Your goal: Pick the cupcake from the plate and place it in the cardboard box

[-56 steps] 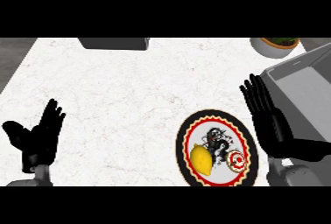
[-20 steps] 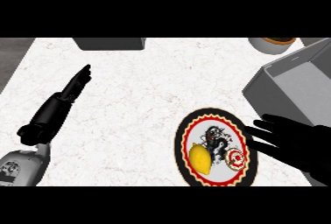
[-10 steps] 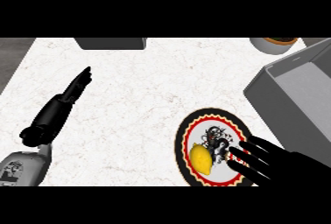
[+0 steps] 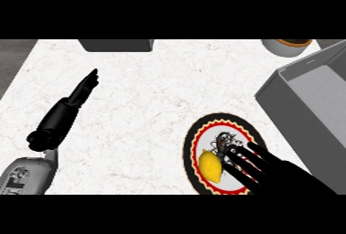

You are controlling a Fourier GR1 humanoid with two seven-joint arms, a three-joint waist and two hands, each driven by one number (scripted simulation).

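Two black hands show over a white, faintly veined marble tabletop (image 4: 155, 91). At the tabletop's left edge the left hand (image 4: 64, 116) lies edge-on, its fingers straight and pressed together into a narrow blade that points up and slightly right toward the far edge, holding nothing; its grey forearm (image 4: 24, 176) comes in at the near left corner. Along the far edge, left of centre, sits a dark grey boxy object (image 4: 116, 45), cut off by the view.

Near the tabletop's near edge, right of centre, lies a round plate (image 4: 196, 137) with a dark scalloped border, a red ring and a pale middle carrying a black swirling pattern. On its left half rests a smooth yellow lemon. The right hand (image 4: 277, 173) reaches in from the near right corner, palm down over the plate's right half, its fingers (image 4: 238, 160) straight and spread apart, their tips just beside the yellow shape; whether they touch it cannot be told. Nothing is clasped in it.

At the right edge stands the cardboard box (image 4: 283, 98), open-topped, with flat grey walls and a lighter grey floor, set at a slant beside the plate. At the far right corner a small round pot (image 4: 287, 45) with a pale wall and orange-brown rim shows partly
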